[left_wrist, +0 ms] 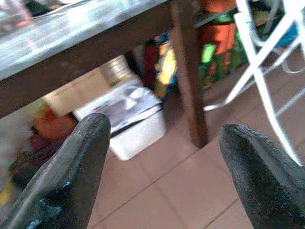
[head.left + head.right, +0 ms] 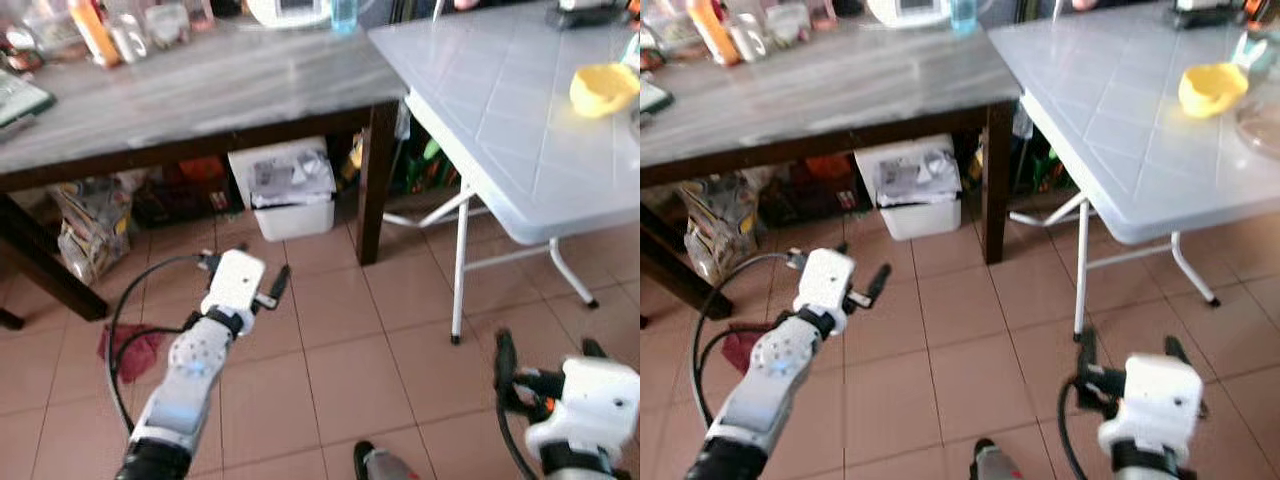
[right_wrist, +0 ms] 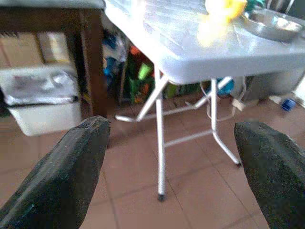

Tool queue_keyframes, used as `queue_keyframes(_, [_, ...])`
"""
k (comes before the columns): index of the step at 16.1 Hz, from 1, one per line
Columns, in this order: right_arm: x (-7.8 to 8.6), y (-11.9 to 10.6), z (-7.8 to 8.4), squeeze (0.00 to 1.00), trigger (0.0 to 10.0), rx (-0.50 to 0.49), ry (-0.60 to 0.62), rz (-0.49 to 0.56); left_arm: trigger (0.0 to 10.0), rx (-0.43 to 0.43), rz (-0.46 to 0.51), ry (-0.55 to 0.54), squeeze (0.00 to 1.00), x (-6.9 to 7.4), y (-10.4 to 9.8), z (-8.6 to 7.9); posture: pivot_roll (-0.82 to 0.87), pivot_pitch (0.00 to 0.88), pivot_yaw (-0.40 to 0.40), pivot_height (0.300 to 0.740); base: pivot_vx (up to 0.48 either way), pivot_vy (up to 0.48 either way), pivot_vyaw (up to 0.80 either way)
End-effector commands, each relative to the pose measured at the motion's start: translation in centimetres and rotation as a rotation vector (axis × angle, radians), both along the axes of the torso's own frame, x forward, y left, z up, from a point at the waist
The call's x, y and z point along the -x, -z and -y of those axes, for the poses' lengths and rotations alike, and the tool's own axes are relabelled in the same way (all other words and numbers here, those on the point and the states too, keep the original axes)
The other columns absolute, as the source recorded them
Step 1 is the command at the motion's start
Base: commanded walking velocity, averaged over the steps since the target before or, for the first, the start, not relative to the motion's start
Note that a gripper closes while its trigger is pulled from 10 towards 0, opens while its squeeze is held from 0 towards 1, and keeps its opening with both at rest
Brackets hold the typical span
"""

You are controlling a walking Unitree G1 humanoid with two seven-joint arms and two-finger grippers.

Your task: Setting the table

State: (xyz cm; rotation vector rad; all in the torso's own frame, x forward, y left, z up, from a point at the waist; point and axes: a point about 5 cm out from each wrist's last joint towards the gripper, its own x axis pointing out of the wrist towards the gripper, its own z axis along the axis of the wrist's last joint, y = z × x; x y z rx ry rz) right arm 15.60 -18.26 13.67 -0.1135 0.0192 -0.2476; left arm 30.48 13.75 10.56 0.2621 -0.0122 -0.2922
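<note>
The yellow plastic bowl [image 2: 603,88] sits on the pale grey folding table [image 2: 500,110], near that table's right edge and well in from its near corner. Beside it, in the right wrist view, lies a shallow steel dish [image 3: 272,24], close to the same edge.

Both lie ahead of and about level with the right gripper [image 2: 550,372], which hangs high over the tiled floor, just off the table's near corner; its two black fingers stand wide apart, holding nothing. The left gripper [image 2: 247,277] is likewise spread and empty, but it hangs before the dark wooden table with the grey marbled top [image 2: 190,95], well apart from the bowl.

So the right arm is plainly the nearer one (the bowl is round, so no long axis matters). The reach would probably run forward and about level over the table's near edge.
</note>
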Motion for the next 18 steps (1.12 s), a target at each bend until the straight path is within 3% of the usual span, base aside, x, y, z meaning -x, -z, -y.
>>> queue_keyframes(1, [0.1,-0.1,-0.3,0.0,10.0,-0.001,-0.021,-0.008,10.0,-0.017,-0.027,-0.057,0.0,0.1,0.7,-1.3,-0.15,0.158,0.076,0.74,0.0,0.0,0.0])
queue_keyframes(2, [0.0,-0.3,-0.4,0.0,10.0,0.001,-0.028,-0.006,10.0,-0.009,-0.033,-0.074,0.0,0.1,0.8,-1.4,-0.15,0.158,0.076,0.74,0.0,0.0,0.0])
queue_keyframes(4, [0.1,-0.3,-0.4,0.0,10.0,0.013,-0.042,-0.015,10.0,0.111,-0.097,-0.017,0.0,0.3,1.0,-1.1,-0.15,0.16,0.064,0.74,0.0,0.0,0.0])
queue_keyframes(5, [0.2,-0.2,-0.2,0.0,10.0,0.017,-0.043,-0.02,10.0,0.123,-0.09,0.001,0.0,0.2,0.8,-0.8,-0.15,0.162,0.055,0.74,0.0,0.0,0.0])
queue_keyframes(8, [-0.1,-0.4,0.2,0.0,10.0,0.031,-0.035,-0.013,10.0,0.076,-0.095,-0.138,0.0,-0.6,1.1,-1.9,-0.16,0.157,0.063,0.74,0.0,0.0,0.0])
queue_keyframes(18, [-0.7,-0.5,-0.3,0.0,10.0,0.039,-0.05,-0.004,10.0,0.072,-0.094,-0.187,0.0,-1.1,1.1,-2.3,-0.15,0.168,0.078,0.74,0.0,0.0,0.0])
